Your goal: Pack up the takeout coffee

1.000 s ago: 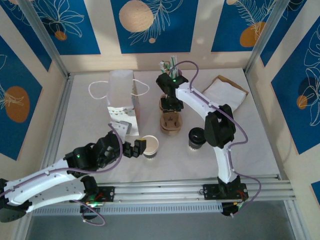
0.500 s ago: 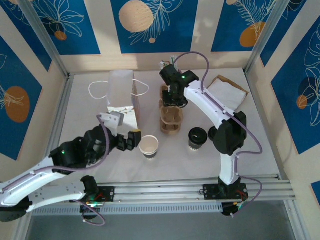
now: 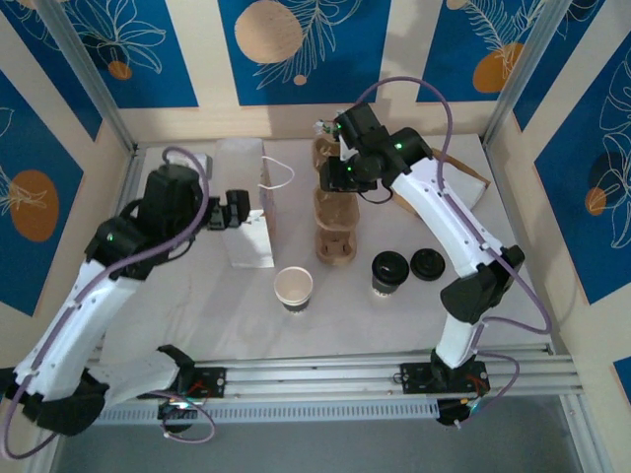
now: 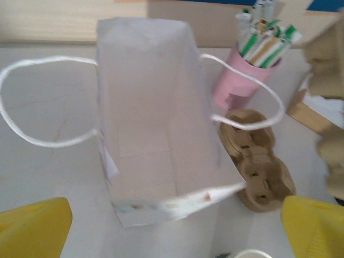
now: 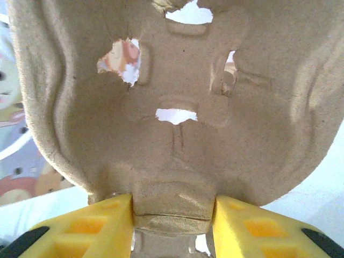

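My right gripper (image 5: pixel 173 215) pinched a pulp carrier (image 5: pixel 177 97) by its middle bridge; that hold might slip, dropping it onto the stack (image 3: pixel 335 236). My left gripper (image 3: pixel 233 210) gaped wide.

1. White paper carrier bag w/ loop handles (image 3: pixel 242 163): upright on white table top (image 3: pixel 197 296), rear left, mouth up.
2. Stack of brown moulded-pulp cup carriers (image 3: pixel 336 244): on table, just right of bag, centre.
3. Single brown pulp carrier (image 5: pixel 172 107): off table, above stack's rear, middle bridge between fingers of right gripper (image 5: pixel 173 215).
4. Pink cup of straws (image 4: pixel 244 80): behind stack, right of bag, nr back wall.
5. Lidless white paper cup (image 3: pixel 294 287): in front of stack, slightly left.
6. Small white paper cup w/ round black plastic lid (image 3: pixel 389 270): right of item 5, front-right of stack.
7. Loose round black lid (image 3: pixel 427 263): flat on table, just right of item 6.
8. Flat brown tray w/ white paper sheets (image 3: pixel 468 177): rear right corner.
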### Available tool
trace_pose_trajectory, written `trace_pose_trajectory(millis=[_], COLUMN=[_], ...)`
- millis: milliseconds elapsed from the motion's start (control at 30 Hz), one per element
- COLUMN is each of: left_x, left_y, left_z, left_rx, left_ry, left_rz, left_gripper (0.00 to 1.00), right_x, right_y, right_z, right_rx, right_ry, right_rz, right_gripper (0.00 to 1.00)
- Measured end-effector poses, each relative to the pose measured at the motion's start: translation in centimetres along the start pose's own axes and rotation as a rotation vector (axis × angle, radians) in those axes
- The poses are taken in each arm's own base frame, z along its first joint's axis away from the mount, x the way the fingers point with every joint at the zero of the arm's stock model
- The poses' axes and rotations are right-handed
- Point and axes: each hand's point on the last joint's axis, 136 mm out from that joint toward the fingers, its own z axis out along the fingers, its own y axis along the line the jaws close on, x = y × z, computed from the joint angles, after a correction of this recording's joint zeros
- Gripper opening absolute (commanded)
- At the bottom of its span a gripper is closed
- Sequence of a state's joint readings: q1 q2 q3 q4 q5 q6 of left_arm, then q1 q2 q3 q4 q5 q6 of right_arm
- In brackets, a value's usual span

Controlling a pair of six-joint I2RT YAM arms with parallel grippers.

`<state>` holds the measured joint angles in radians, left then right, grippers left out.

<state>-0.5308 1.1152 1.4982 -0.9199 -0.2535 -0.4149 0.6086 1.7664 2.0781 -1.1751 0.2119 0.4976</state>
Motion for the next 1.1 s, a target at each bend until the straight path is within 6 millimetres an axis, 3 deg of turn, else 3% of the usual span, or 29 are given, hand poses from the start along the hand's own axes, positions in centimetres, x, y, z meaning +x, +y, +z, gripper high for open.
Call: trace_pose_trajectory(millis=[233,467,733,933,1100], left_x=[-1.8,-0.9,0.0,0.2,0.3], left_y=[3.1,5.4,4.8,4.3,3.9], left_z=[4.0,6.9,8.7,9.2,9.2], left_rx=[-0.034,-0.048,0.006,0.040,0.062], left_ry=[0.108,0.207,0.276,0.288,0.293], left_rz=[-0.084,-0.138,-0.159,-0.154,-0.157], left_gripper=[0.78,0.63,0.33,0.24,0.24], right_x=[-0.7,-0.7,-0.6,-1.3,-2.5], right_y=[2.3,4.1,6.0,8.2,10.3], right_z=[-3.4,-4.8,-5.5,-6.6,-7.8], right_rx=[-0.123,-0.222,-0.330,-0.442,-0.532], right_ry=[-0.042,-0.039,-0.017,-0.025,-0.051], right_rz=[-0.009,-0.011,0.014,0.041,0.049], right_gripper=[0.42,0.42,0.42,0.42,0.42])
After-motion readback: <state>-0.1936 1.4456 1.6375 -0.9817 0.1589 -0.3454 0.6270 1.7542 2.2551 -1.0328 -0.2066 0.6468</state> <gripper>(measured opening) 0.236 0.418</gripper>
